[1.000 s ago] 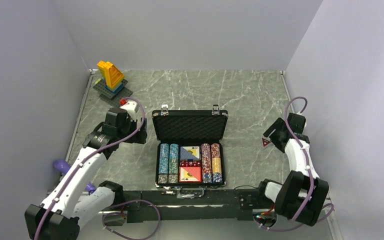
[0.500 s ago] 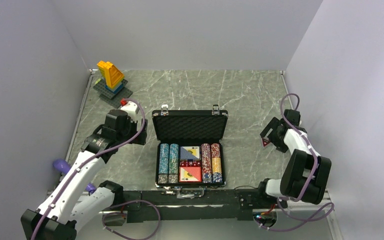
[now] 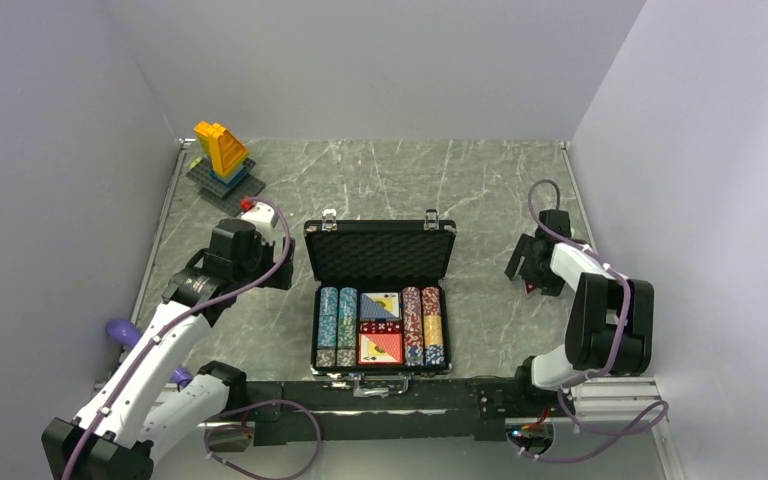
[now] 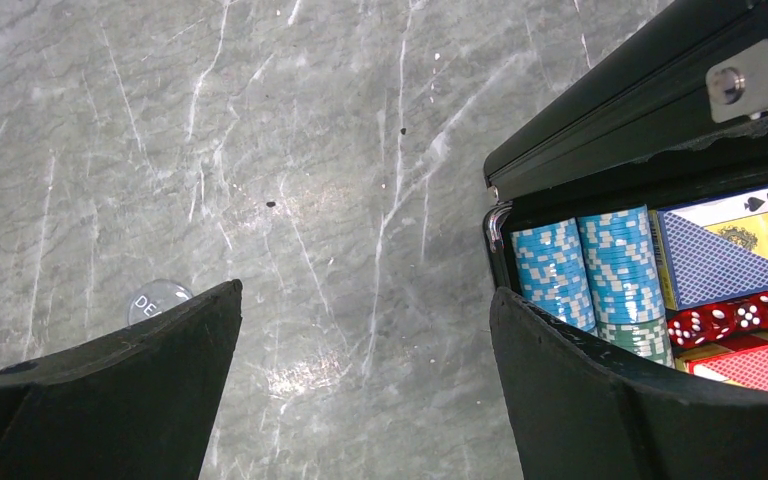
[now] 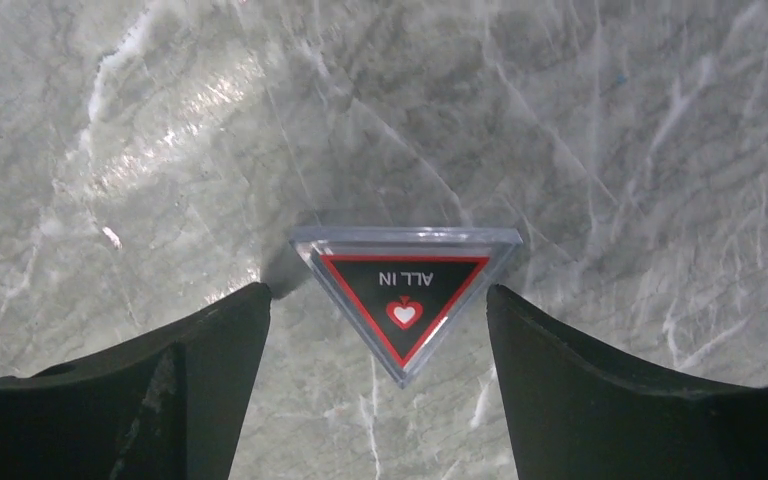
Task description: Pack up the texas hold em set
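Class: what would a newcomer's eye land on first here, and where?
An open black case sits mid-table, packed with striped chips, card decks and red dice. A yellow-blue brick tower stands at the far left corner. Right of the case, a triangular ALL IN marker lies at the open right hand.

A clear, red-edged triangular marker (image 5: 405,295) reading ALL IN upside down sits over the grey marble table (image 5: 610,130) between the right gripper's (image 5: 380,300) spread black fingers (image 5: 190,380).
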### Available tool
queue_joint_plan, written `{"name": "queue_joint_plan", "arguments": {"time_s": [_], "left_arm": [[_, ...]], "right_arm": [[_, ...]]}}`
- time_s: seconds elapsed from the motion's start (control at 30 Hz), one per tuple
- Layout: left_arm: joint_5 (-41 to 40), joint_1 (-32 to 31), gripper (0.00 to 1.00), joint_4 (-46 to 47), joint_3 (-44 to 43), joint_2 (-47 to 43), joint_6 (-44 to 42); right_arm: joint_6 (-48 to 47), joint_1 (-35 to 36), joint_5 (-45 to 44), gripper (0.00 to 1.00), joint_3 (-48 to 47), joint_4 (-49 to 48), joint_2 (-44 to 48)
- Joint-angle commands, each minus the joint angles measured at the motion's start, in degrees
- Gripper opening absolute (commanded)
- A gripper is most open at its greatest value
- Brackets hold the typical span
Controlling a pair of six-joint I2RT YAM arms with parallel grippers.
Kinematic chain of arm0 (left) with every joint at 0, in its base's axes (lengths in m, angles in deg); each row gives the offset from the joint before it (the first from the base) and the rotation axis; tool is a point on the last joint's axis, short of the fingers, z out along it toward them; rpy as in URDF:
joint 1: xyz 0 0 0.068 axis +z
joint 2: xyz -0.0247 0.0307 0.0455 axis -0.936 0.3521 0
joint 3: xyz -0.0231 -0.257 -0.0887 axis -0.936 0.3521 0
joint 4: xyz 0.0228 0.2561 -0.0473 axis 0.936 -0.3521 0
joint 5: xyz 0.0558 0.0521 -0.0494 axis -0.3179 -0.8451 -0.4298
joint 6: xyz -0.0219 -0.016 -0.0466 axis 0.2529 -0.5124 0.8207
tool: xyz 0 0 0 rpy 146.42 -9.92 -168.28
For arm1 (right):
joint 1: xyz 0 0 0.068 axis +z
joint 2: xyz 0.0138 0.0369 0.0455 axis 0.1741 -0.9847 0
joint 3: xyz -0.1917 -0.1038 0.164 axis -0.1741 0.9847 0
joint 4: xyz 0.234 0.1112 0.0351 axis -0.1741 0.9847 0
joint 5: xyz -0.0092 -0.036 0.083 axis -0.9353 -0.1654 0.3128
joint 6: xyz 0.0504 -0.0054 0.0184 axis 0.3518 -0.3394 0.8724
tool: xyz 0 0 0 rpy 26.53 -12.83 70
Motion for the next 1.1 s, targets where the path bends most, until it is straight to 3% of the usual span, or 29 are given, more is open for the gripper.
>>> {"name": "queue_joint_plan", "arguments": {"time_s": [0.0,0.37,0.5,0.7,1.07], "left_arm": [[-0.71,0.08,0.97,1.02,-0.01,0.09,-0.69],[-1.29,0.38,0.97,0.85,-0.01,0.37,-0.74],[-1.42,0.55,0.98,0.67,-0.1,0.52,-0.53],[0.43,1.31,0.98,0.85,-0.27,0.99,-0.28],[1.04,2.27,0.98,0.76,-0.45,1.94,-0.17]], "right_arm": [[-1.94,3.06,-3.41,0.82,-3.71,-0.1,-2.95],[-1.59,14.51,-3.61,0.67,-9.24,1.61,-9.87],[-1.0,16.22,-3.85,0.69,-11.49,2.9,-11.43],[0.07,16.19,-6.35,0.83,-12.52,5.08,-10.67],[2.72,17.84,-9.83,0.81,-12.69,6.15,-12.62]]}}
